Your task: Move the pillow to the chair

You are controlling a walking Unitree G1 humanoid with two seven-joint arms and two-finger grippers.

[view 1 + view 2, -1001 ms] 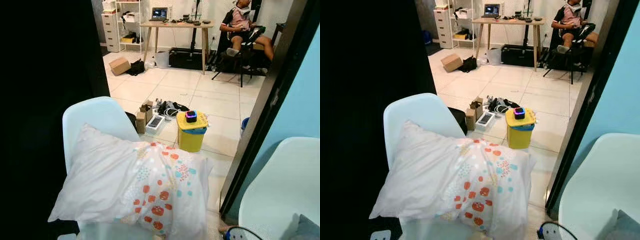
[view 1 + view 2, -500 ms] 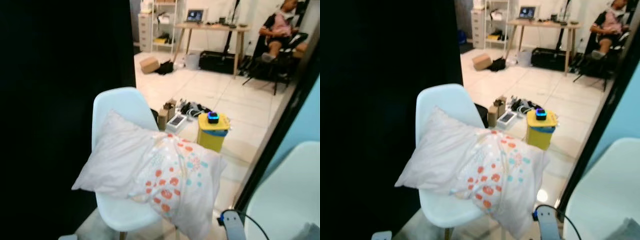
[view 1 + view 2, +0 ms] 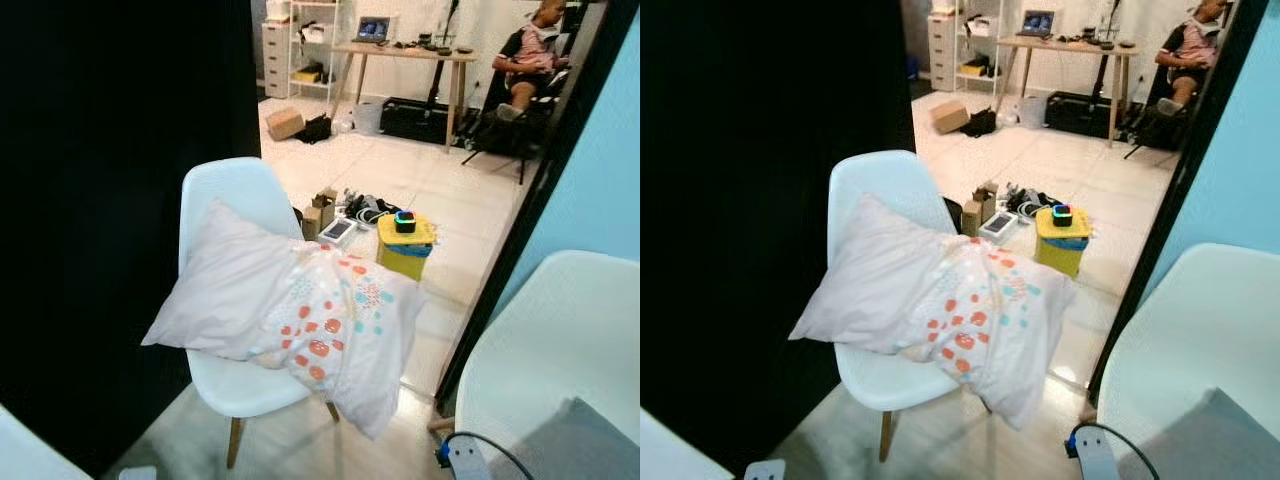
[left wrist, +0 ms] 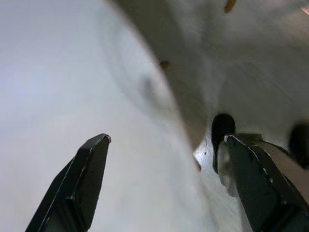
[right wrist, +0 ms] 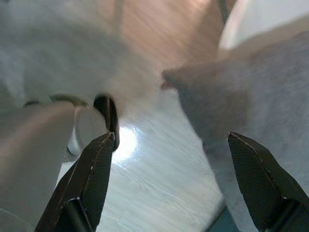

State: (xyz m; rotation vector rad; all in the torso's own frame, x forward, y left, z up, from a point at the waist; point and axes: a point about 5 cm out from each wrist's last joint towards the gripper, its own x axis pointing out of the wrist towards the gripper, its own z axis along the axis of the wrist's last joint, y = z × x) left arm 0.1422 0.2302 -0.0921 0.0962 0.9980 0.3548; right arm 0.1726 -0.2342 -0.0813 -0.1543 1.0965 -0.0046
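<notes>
On the wood-look floor (image 3: 420,190) your floral pillow (image 3: 290,315) lies across the white chair (image 3: 225,195); left gripper (image 4: 164,145) and right gripper (image 5: 169,140) gape, holding nothing.

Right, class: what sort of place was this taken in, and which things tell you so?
Probably a lived-in home with a workroom beyond the doorway. A patterned pillow lies on a white chair, a wooden desk holds a laptop, and boxes and clutter sit on the tiled floor.
</notes>
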